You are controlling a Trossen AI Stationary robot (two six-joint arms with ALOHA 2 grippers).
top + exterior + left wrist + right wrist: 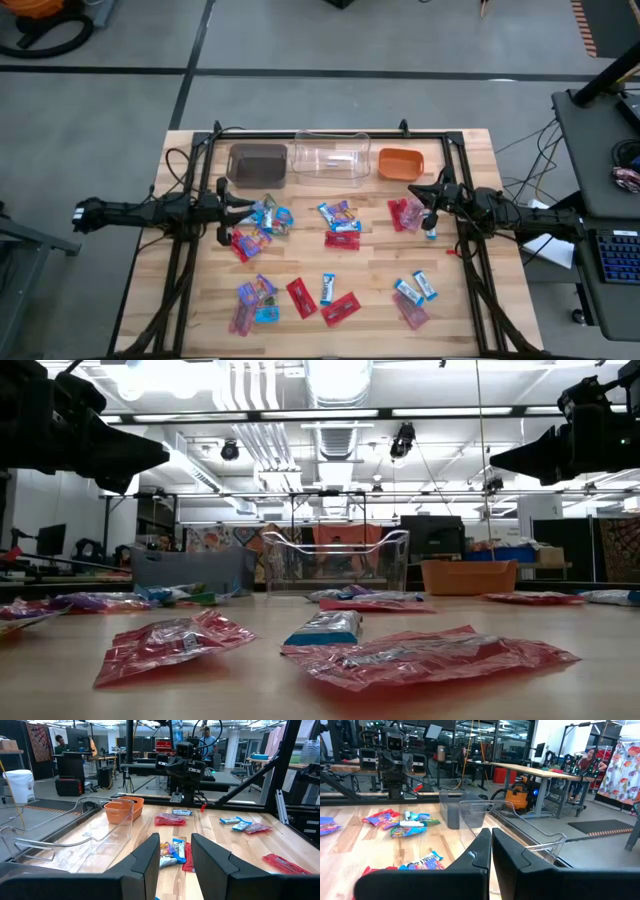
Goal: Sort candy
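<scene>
Several small wrapped candy pieces lie flat on the wooden table in loose clusters: red and blue ones [268, 218] by my left gripper, a middle group [340, 222], red ones [405, 212] by my right gripper, and more near the front edge [330, 298]. My left gripper [175, 855] hovers level above the table's left side, open with nothing between its fingers. Level above the right side, my right gripper [491, 845] is shut and holds nothing. In the high view the left gripper [240, 208] and the right gripper [418, 198] face each other.
Three bins stand in a row along the table's far edge: a brown one [258, 163] on the left, a clear one [332, 155] in the middle and a small orange one [400, 162] on the right. A black frame [330, 133] runs round the table. People sit at desks in the room beyond.
</scene>
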